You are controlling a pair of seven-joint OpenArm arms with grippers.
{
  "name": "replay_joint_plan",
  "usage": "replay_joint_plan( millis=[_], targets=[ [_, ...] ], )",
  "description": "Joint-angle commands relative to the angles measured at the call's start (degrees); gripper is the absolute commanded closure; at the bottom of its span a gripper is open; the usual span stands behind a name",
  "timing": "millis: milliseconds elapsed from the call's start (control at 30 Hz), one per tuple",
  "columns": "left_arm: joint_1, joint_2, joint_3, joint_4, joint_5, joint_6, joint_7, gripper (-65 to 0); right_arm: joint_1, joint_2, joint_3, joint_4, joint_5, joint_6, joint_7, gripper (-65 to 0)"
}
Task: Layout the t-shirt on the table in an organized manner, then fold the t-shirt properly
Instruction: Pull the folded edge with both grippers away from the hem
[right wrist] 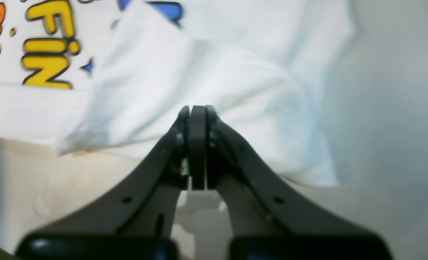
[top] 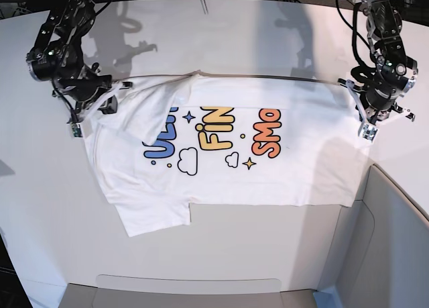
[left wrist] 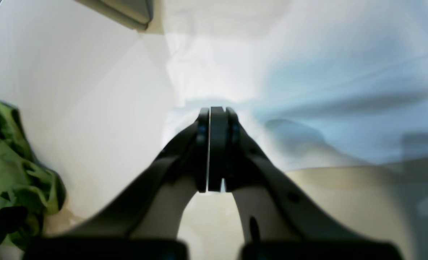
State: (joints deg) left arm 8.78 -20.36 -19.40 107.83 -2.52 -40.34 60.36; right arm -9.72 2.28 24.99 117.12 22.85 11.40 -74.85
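Base view: both claws, left claw (top: 370, 128) and right claw (top: 90, 107), pinched shut, apparently on t-shirt (top: 228, 160) edges; pull apart evenly, well above the bench (top: 40, 207).

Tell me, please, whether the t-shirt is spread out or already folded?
Mostly spread: the t-shirt lies print-up on the table, its far side folded in over the ends of the words and one sleeve flopped over its blue lettering.
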Motion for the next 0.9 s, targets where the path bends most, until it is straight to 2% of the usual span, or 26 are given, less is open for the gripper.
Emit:
replay_joint_plan(
  millis=[0,133,300,467,567,700,767,867],
  targets=[
    [-0.47,-0.78,-0.34,0.96,1.51,0.34,-0.71,0.0,0.00,0.40,-1.74,0.99,-1.18,-0.28,3.07,0.0],
    [-0.56,0.98,0.01,-1.33,3.89,0.34,-0.80,0.0,-1.93,0.22,-7.02,0.90,-6.46,-0.37,6.85,0.0],
    [-2.05,0.89,-0.25,-9.24,3.80,0.34,-4.23,0.0,-2.20,0.13,-7.37,0.81,-6.63,-0.37,6.94,0.0],
    [-4.07,0.62,-0.25,-14.07,3.80,0.34,-5.11,0.0,-0.97,0.22,-7.28,0.64,-6.98,-0.54,6.94,0.0],
    [-4.60,0.62,-0.25,-14.34,3.80,0.34,-5.11,0.0,-0.88,-0.22,-7.63,0.29,-12.35,-0.54,7.64,0.0],
    [-4.69,0.62,0.01,-14.60,3.80,0.34,-5.11,0.0,-0.97,-2.68,-7.81,-2.00,-20.17,-0.54,12.65,0.0],
    [-4.69,0.62,0.01,-15.48,3.80,0.34,-5.11,0.0,-0.70,-2.94,-7.81,-5.43,-22.19,-0.54,12.92,0.0],
    [-4.69,0.62,-0.16,-17.50,3.80,0.34,-5.11,0.0,-0.09,-2.94,-7.63,-11.23,-22.10,-0.54,13.09,0.0]
  ],
)
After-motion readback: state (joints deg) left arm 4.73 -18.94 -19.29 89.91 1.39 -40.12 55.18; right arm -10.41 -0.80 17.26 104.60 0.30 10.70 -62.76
